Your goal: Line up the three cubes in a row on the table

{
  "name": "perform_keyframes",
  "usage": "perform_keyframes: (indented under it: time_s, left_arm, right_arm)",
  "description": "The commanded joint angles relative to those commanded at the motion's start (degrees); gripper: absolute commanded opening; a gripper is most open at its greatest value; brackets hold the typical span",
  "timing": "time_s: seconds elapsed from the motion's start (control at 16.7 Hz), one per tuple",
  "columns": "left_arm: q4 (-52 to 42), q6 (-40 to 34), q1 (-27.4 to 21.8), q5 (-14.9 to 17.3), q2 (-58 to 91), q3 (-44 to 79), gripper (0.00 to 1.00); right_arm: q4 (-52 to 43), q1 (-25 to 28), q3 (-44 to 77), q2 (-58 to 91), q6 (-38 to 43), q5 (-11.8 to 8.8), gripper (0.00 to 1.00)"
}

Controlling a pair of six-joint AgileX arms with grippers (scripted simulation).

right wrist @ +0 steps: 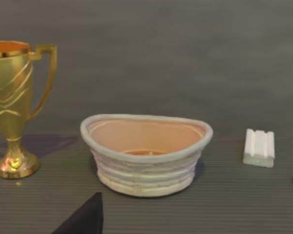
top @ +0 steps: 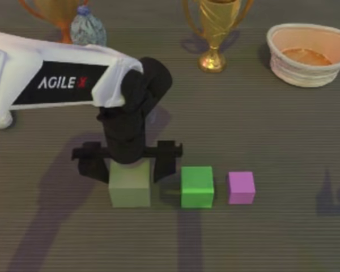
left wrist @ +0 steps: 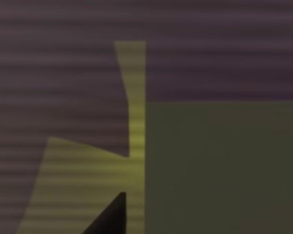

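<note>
Ribbed dark table (top: 283, 130) under three cubes (top: 197, 186) in a row, left hand (top: 130, 164) spread around the olive one.

Matte cubes (top: 197, 187), ribbed table (top: 283, 141), glossy metallic trophy (top: 214, 34).

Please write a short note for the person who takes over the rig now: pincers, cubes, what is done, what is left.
Left pincer: open, its fingers either side of the olive cube.
Right arm: not in the top view, parked.
Cubes: olive, then bright green cube, then magenta cube, in one row on the table, with small gaps between them.
Done: the row looks formed.
Left: probably lift the left pincer clear.
</note>
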Motion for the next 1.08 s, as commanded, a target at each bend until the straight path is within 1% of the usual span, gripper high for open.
perform_keyframes:
  time_s: [0.54,0.66,0.9,1.08]
  left_arm:
    - [-0.2,0.0,0.1,0.0,-0.1,0.2,1.0]
    - [-2.4,-0.3,0.4,0.0,-0.8,1.8,1.0]
    - [-11.4,-0.3,1.0,-0.1,-3.9,6.8,1.0]
    - [-14.1,-0.2,1.2,0.0,-5.5,8.7,1.0]
  right_arm:
    - [0.0,0.0,0.0,0.0,0.0,0.0,1.0]
    - [0.0,0.0,0.0,0.0,0.0,0.0,1.0]
    - [0.0,0.0,0.0,0.0,0.0,0.0,1.0]
    - [0.0,0.0,0.0,0.0,0.0,0.0,1.0]
